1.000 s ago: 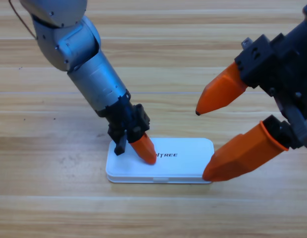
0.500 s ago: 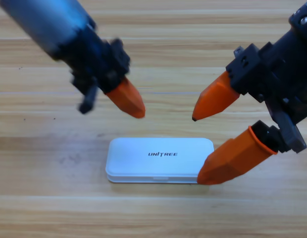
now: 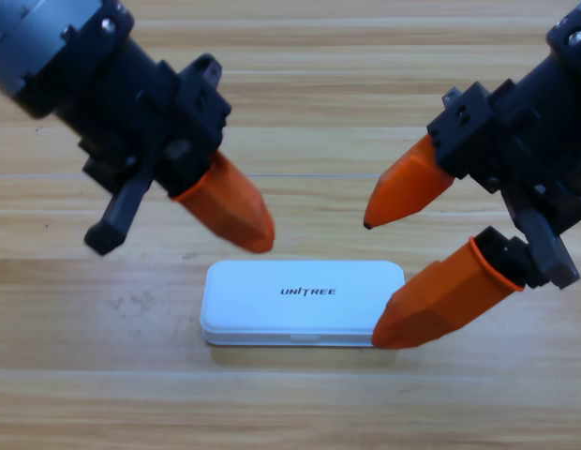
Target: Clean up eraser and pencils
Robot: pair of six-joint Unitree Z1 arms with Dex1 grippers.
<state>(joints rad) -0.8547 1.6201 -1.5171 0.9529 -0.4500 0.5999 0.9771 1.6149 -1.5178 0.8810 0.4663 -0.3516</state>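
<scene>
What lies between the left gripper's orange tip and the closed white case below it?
Nothing: in the high view only bare table shows between the left gripper and the white case.

A wooden table [image 3: 300, 56] in view, filling the whole frame, seen from above. Pale brown planks running left to right, with fine darker grain lines and long seams between boards. A few small dark specks near the left edge and a faint scuffed patch lower left. Even, soft light from above; blurred shadows on the wood toward the middle. No walls, floor or windows visible.
</scene>
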